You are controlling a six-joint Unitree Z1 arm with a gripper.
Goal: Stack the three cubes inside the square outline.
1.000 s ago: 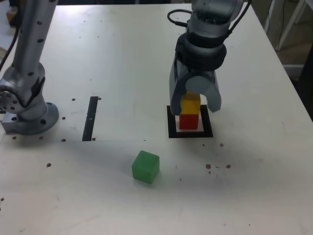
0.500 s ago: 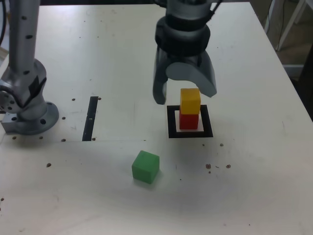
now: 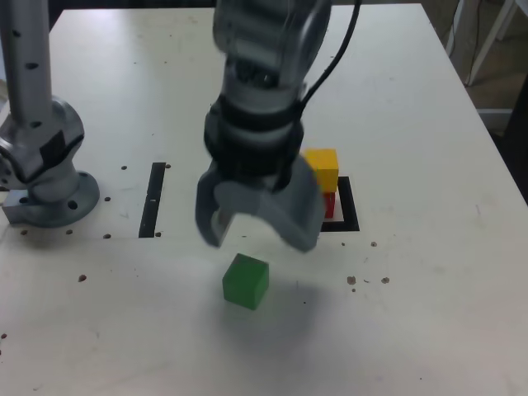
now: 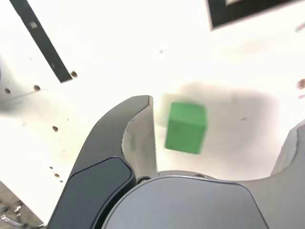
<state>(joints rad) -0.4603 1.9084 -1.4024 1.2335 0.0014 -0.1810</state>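
The green cube (image 3: 246, 281) lies alone on the white table, toward its front edge. My gripper (image 3: 257, 232) hangs open just above it, holding nothing; in the wrist view the green cube (image 4: 186, 127) shows between the spread fingers (image 4: 138, 138). On the exterior view's right, the yellow cube (image 3: 323, 168) rests on the red cube (image 3: 329, 203), which is mostly hidden behind a finger. Both stand inside the square outline (image 3: 350, 209), partly covered by the gripper; a corner of the square outline (image 4: 238, 12) also shows in the wrist view.
The arm's grey base (image 3: 45, 177) is bolted at the exterior view's left. A thin black strip (image 3: 153, 200) lies between the base and the gripper. Small dark specks dot the table (image 3: 412, 322). A white frame (image 3: 495, 33) stands beyond the table's far right corner.
My open gripper has left the yellow-on-red stack and swung toward the front and the exterior view's left, to just above the green cube. No cube has moved.
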